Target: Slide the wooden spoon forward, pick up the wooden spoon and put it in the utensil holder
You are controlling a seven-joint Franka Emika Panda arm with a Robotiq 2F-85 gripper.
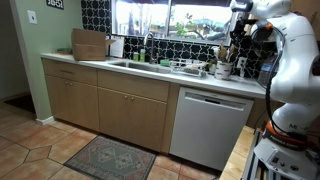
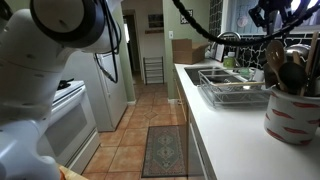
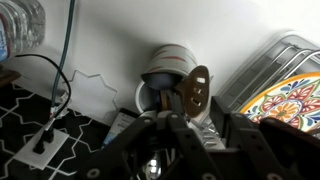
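My gripper [image 3: 197,128] hangs over the white utensil holder [image 3: 168,62] by the tiled back wall. It is partly open above the wooden spoon [image 3: 197,88], whose slotted brown head points up from the holder's mouth. In an exterior view the gripper [image 2: 272,18] is high at the top right. The spoon [image 2: 272,55] stands in the red-striped holder [image 2: 293,118], which has other utensils in it. In an exterior view the gripper [image 1: 238,28] is above the holder [image 1: 224,70] at the counter's far end.
A wire dish rack [image 2: 235,90] stands beside the holder, with a patterned plate [image 3: 290,105] in it. The sink [image 1: 130,64] and faucet lie further along the counter. A wall socket with cables [image 3: 45,140] is close behind the holder. A cardboard box [image 1: 90,44] stands at the counter's other end.
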